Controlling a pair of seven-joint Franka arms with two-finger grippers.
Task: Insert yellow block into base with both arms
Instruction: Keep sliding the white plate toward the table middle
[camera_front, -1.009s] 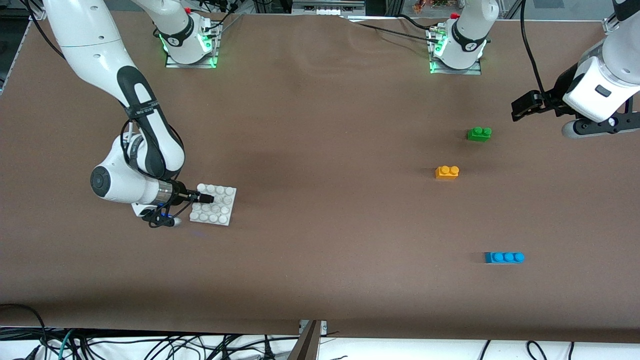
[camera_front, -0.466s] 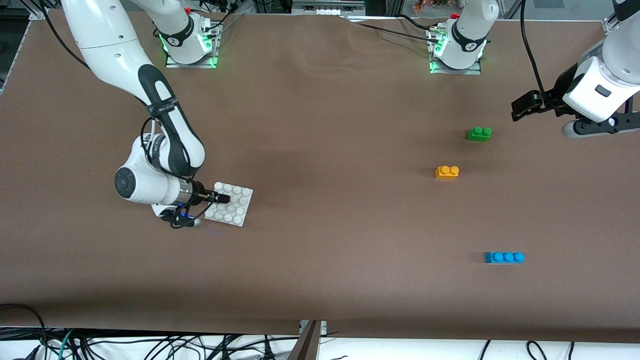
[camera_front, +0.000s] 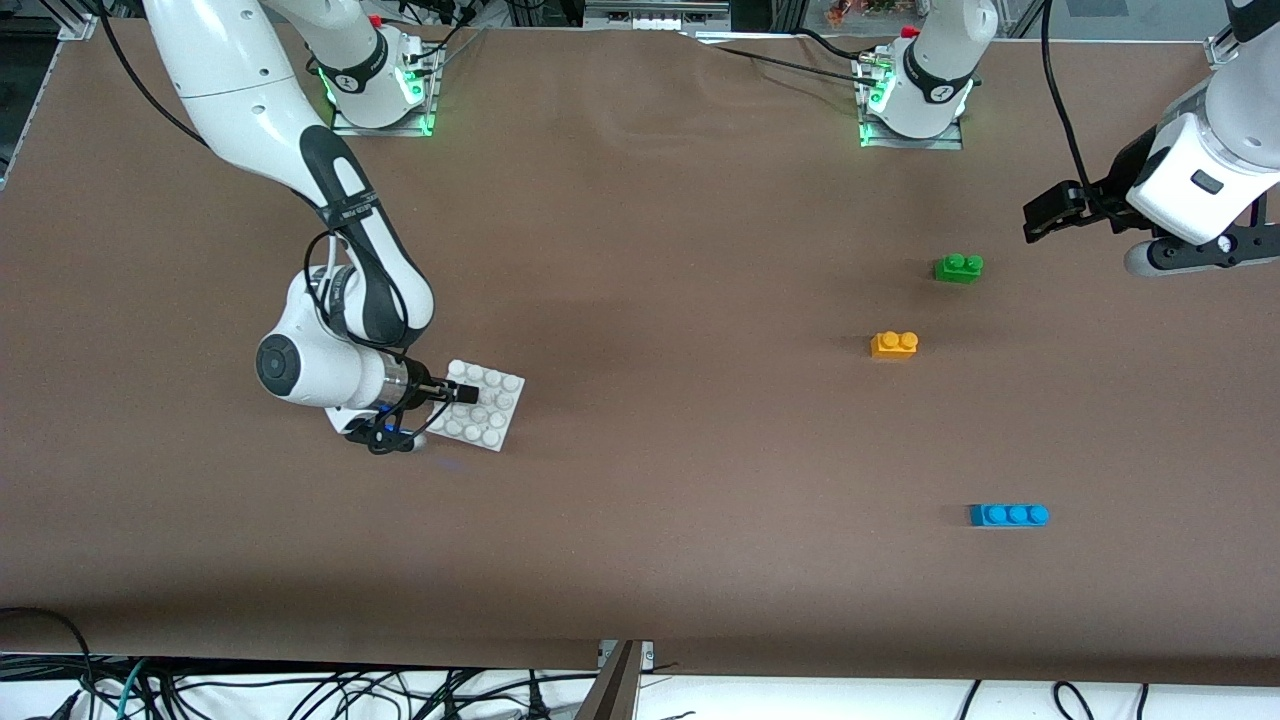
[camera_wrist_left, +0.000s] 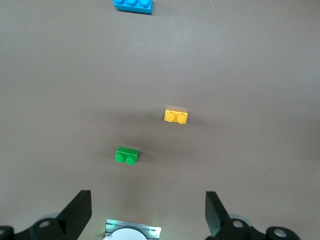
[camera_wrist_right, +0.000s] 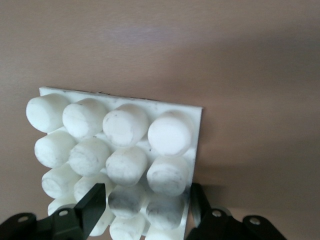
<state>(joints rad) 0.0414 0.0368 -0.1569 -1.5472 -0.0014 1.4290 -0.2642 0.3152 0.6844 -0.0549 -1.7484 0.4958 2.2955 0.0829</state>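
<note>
The yellow block (camera_front: 894, 344) lies on the brown table toward the left arm's end; it also shows in the left wrist view (camera_wrist_left: 176, 116). The white studded base (camera_front: 485, 405) is held at one edge by my right gripper (camera_front: 455, 394), low over the table toward the right arm's end. In the right wrist view the base (camera_wrist_right: 120, 145) fills the frame and my right gripper (camera_wrist_right: 147, 205) is shut across its edge rows of studs. My left gripper (camera_front: 1045, 215) hangs open and empty in the air at the left arm's end of the table, and waits (camera_wrist_left: 145, 212).
A green two-stud brick (camera_front: 958, 267) lies farther from the front camera than the yellow block (camera_wrist_left: 127, 155). A blue three-stud brick (camera_front: 1008, 515) lies nearer the front camera (camera_wrist_left: 132, 5). The arm bases stand along the table's top edge.
My right gripper has carried the base toward the middle of the table, in the direction of the left arm's end. The left arm and the bricks have not moved.
</note>
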